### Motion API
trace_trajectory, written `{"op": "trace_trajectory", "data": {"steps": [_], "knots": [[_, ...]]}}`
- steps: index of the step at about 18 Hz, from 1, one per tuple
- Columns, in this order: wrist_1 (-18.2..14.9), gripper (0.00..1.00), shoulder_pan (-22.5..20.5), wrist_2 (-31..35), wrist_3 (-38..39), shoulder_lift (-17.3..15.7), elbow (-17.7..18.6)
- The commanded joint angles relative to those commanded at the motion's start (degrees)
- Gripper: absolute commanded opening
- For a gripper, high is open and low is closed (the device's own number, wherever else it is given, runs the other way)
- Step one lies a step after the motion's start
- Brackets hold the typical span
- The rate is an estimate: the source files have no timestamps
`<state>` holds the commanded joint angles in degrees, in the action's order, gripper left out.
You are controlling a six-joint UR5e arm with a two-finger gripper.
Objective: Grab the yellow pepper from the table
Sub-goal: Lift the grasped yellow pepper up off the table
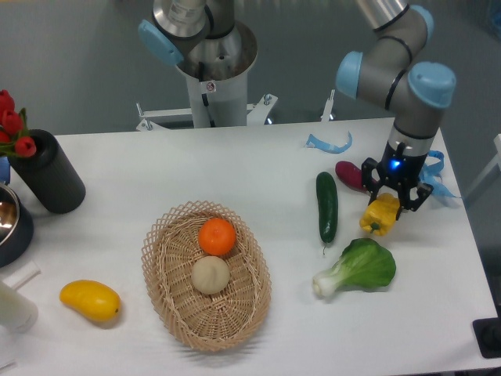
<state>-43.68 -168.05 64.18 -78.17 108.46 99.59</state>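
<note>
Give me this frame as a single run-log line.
phase: grasping or lifting | gripper: around yellow pepper, closure unclear | pepper: on or off table unclear, between cucumber and table's right edge | lift: unclear

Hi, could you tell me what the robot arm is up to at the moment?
The arm has its gripper around the yellow pepper at the right side of the table, fingers on either side of it. Whether they are clamped yet, or the pepper lifted, cannot be told. A cucumber and a leafy green lie close by.
</note>
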Motion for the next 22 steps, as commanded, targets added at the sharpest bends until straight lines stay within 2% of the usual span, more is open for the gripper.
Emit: {"op": "trace_trajectory", "data": {"steps": [4,7,11,18,22], "knots": [[0.09,0.26,1.76,-6.41,8.98,-2.11,-3.52],[0.09,0.26,2.46,-12.13,12.95,-4.13,-3.88],[0.09,0.26,3.77,-12.58,16.81,-6.33,-3.26],[0.18,0.26,4.75,-12.58,19.37,-5.81,-4.58],[0.18,0.26,5.54,-12.58,20.59,-4.75,-6.6]]}}
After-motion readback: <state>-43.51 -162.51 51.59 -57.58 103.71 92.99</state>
